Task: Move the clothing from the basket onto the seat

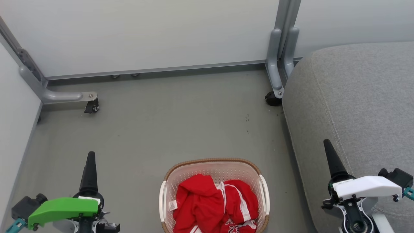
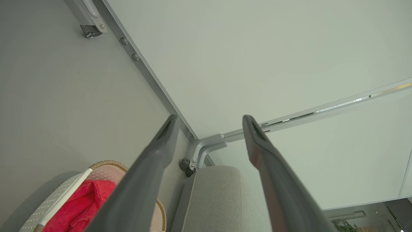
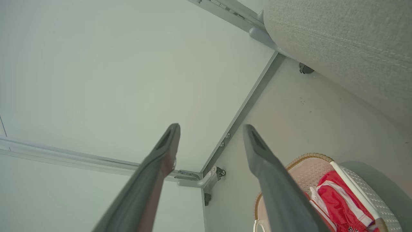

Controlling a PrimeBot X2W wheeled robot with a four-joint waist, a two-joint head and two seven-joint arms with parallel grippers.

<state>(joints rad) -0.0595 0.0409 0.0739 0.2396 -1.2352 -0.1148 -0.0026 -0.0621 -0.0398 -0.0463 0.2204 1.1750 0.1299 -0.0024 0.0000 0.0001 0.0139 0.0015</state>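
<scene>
The red sports clothing [image 1: 213,204] lies crumpled in the perforated laundry basket [image 1: 212,160], on the floor just beside the grey seat cushion [image 1: 355,97]. It looks light, limp and slightly slick, so pinch a raised fold atop the heap. The left gripper [image 2: 210,118] and right gripper [image 3: 210,126] hang with fingers spread wide, holding nothing

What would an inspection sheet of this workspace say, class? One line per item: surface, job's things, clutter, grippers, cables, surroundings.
Surface: grey floor, the basket standing on it.
Job's things: red clothing bunched in the basket; grey seat to its right, no garment on it.
Clutter: a few dark specks on the floor.
Grippers: left gripper open; right gripper open; both holding nothing.
Cables: nothing seen.
Surroundings: pale partition panels on castor feet.
</scene>
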